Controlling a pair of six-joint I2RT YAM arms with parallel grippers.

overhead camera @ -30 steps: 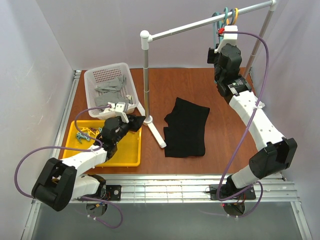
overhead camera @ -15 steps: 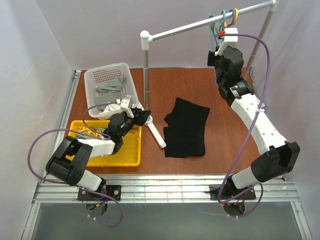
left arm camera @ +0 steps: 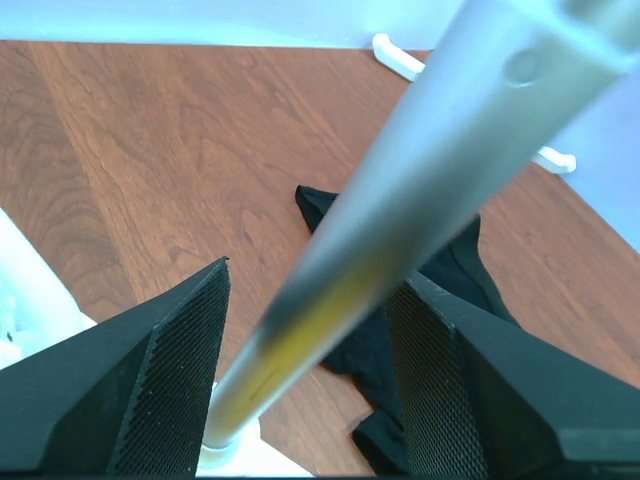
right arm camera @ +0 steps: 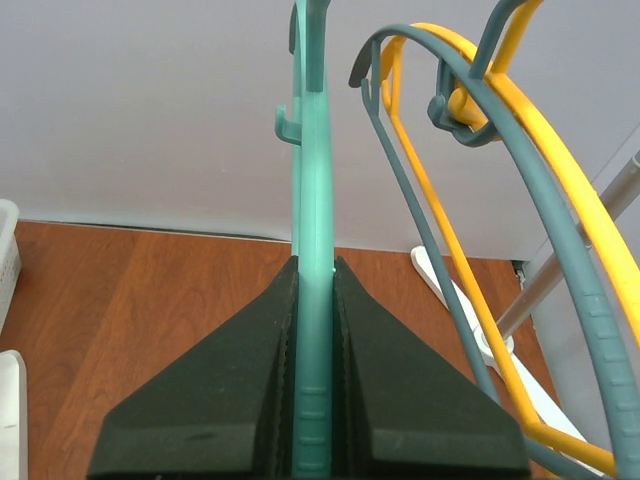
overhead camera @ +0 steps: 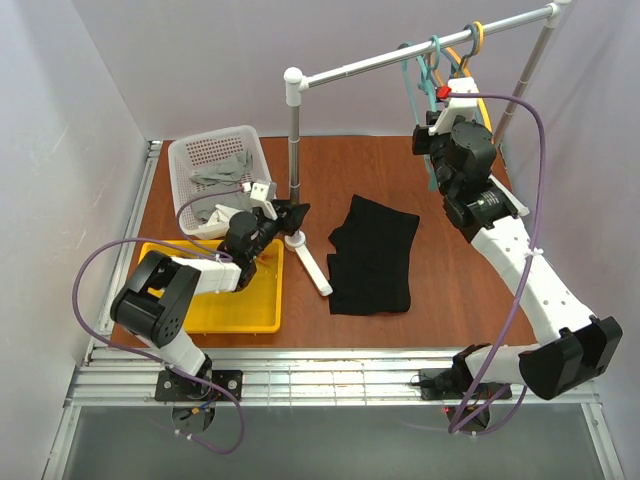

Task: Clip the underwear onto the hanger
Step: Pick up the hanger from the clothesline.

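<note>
1. Thin teal plastic hanger [right arm camera: 312, 180] was pinched between textured black right fingers [right arm camera: 230, 390].
2. Soft black fabric underwear [overhead camera: 372, 255] lay flat on the wooden table [overhead camera: 440, 300], well apart.
3. Spread left fingers [left arm camera: 150, 390] seemingly straddled a grey metal pole [left arm camera: 420, 170].

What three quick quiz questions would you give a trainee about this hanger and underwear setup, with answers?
1. True or false: the right tool is shut on the teal hanger.
2. Fill in: in its wrist view, the left tool stands open with the rack's ____ between its fingers.
3. The underwear is: A clipped to the hanger, B held by the left tool, C spread flat on the table.
Key: 1 true; 2 pole; 3 C.
</note>
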